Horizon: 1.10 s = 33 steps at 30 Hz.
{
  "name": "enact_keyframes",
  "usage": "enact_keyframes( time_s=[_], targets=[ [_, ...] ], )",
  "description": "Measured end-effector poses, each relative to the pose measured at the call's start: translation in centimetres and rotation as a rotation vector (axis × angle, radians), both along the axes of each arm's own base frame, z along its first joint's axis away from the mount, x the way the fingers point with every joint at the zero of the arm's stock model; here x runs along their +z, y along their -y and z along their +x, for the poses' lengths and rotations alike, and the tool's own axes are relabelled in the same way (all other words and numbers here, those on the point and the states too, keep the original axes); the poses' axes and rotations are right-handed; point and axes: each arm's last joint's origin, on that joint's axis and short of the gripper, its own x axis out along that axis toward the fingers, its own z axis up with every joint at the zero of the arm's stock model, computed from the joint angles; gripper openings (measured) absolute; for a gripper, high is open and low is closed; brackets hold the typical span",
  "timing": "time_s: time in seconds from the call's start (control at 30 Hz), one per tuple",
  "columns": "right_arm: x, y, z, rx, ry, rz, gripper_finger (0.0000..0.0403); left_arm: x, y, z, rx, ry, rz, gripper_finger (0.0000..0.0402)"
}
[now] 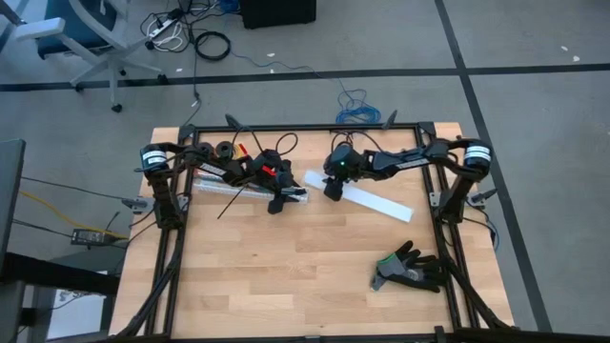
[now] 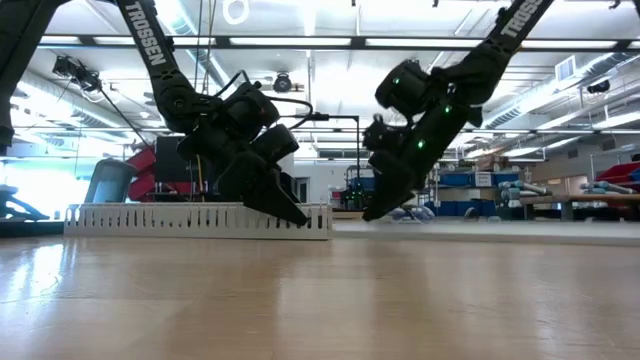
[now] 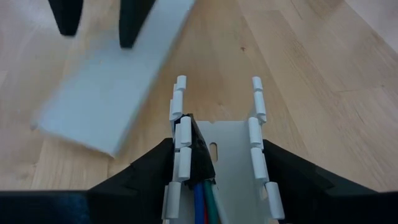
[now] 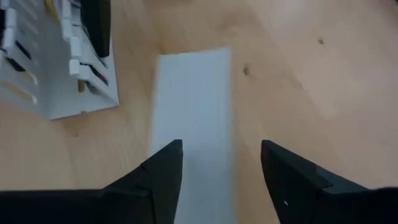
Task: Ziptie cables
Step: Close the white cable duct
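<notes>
The left gripper's (image 3: pixel 217 180) fingers (image 3: pixel 146 171) stand apart astride the open end of the white slotted duct (image 3: pixel 233 149), one outside each toothed wall. That looks like a bracing hold that keeps the duct from sliding. The cables (image 3: pixel 204 202) lie inside the duct's channel between those fingers, where blue, green and a trace of red show, so they are gathered in one run and ready to be strapped. In the high view the left gripper (image 1: pixel 278 200) sits at the duct's (image 1: pixel 250 188) right end. A thin black line slanting off the duct's near side is probably the ziptie (image 1: pixel 232 202), its tail sticking up in the air.

Further right, the right gripper's (image 4: pixel 221 165) fingers (image 4: pixel 165 165) are also apart with nothing between them, poised over the flat white cover strip (image 4: pixel 193 124), seemingly lined up to pick it up. The high view places that gripper (image 1: pixel 334 188) at the strip's (image 1: pixel 376 201) left end, near the duct but apart from it. A black glove (image 1: pixel 412 268) lies well away near the table's right edge.
</notes>
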Motion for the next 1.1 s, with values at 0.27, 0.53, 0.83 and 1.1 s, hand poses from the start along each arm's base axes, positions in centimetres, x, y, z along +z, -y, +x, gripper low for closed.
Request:
enact_keyframes(
  time_s=[0.27, 0.53, 0.83, 1.1],
  targets=[
    [1.2, -0.3, -0.3, 0.062, 0.024, 0.038, 0.0147, 0.0, -0.1, 0.0, -0.015, 0.002, 0.02, 0.023],
    [0.8, -0.3, -0.3, 0.068, -0.002, 0.031, 0.015, -0.1, 0.0, -0.1, -0.017, -0.013, 0.014, 0.023],
    [0.8, -0.3, -0.3, 0.073, 0.005, 0.03, 0.0269, -0.1, 0.0, -0.1, -0.015, -0.013, 0.012, 0.023],
    [-0.8, -0.3, 0.6, 0.086, 0.006, 0.027, 0.0372, -0.1, 0.0, -0.1, -0.019, -0.012, 0.02, 0.023]
  ],
)
